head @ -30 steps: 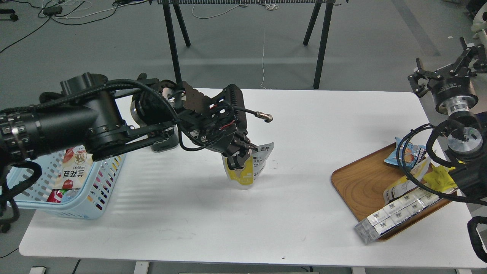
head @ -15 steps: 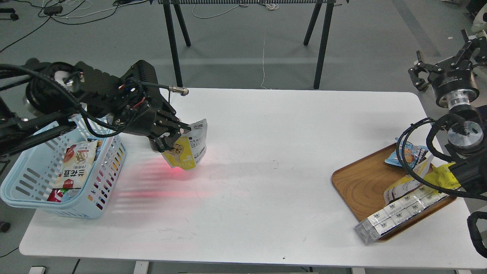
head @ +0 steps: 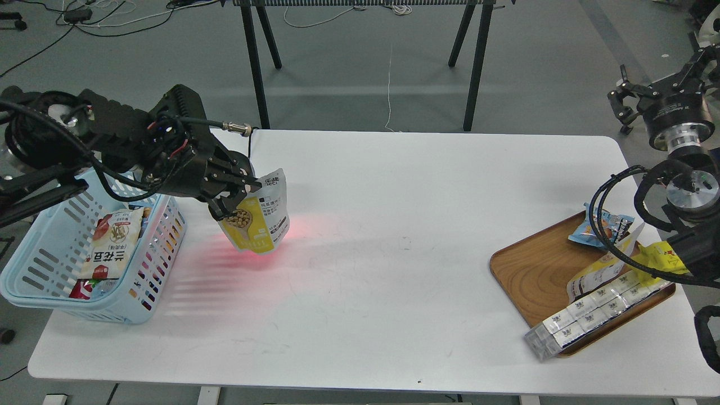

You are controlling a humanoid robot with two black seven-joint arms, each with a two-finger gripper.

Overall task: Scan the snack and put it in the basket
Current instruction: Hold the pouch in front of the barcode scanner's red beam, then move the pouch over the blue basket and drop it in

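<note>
My left gripper (head: 239,194) is shut on the snack (head: 259,222), a small pouch with a yellow front, a round picture of tan nuts and a white top. It holds the pouch above the table, just right of the light blue basket (head: 34,270). A red glow falls on the table under the pouch. The basket stands at the table's left edge with several packs in it. My right gripper (head: 655,93) is raised off the table's far right corner, fingers spread and empty.
A brown wooden tray (head: 529,275) at the right holds a small blue packet (head: 599,228), a bright yellow pack (head: 658,259), a pale pouch and a long clear box of white packs (head: 585,315). Black stand legs rise behind the table.
My left gripper has carried the snack from the table's middle leftward to beside the basket, and the red glow has appeared beneath it. The right gripper rose slightly.
</note>
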